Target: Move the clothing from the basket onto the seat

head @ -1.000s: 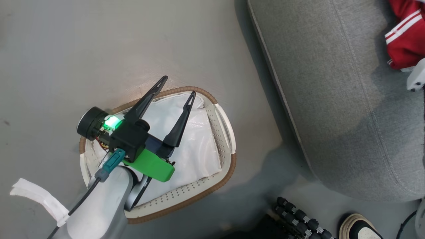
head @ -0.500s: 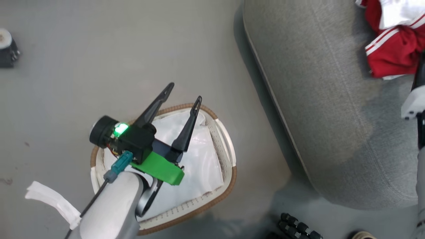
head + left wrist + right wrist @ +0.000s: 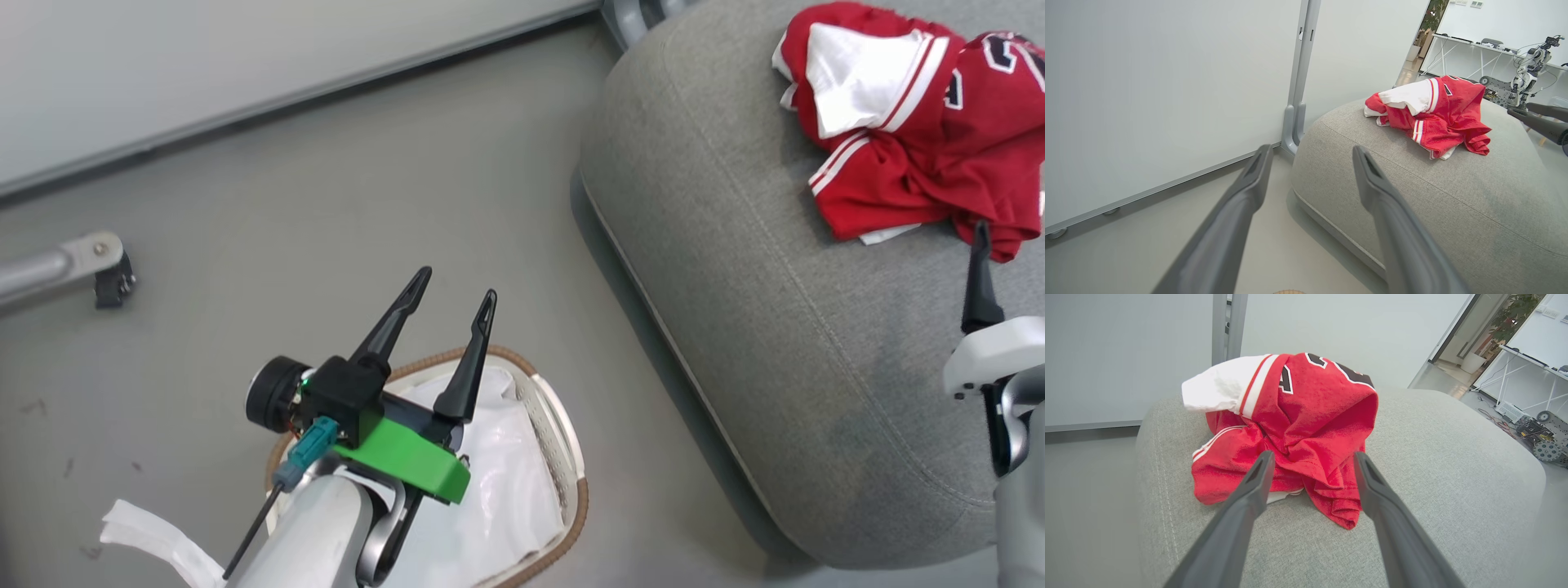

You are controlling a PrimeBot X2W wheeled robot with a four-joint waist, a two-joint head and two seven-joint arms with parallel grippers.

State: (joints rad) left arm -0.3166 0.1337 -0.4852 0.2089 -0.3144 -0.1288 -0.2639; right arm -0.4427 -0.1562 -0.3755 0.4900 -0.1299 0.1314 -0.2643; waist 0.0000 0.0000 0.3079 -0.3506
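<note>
The left gripper (image 3: 457,282) hangs over the basket (image 3: 581,506), fingers spread and empty, and what shows of the basket holds just the white liner sheet (image 3: 506,490), though the arm hides part of it. Farther off, the right gripper (image 3: 1313,454) is open too, holding nothing, its tips beside the clothing (image 3: 1310,408), which lies heaped on the seat (image 3: 1453,477), so the task looks done or nearly so
</note>
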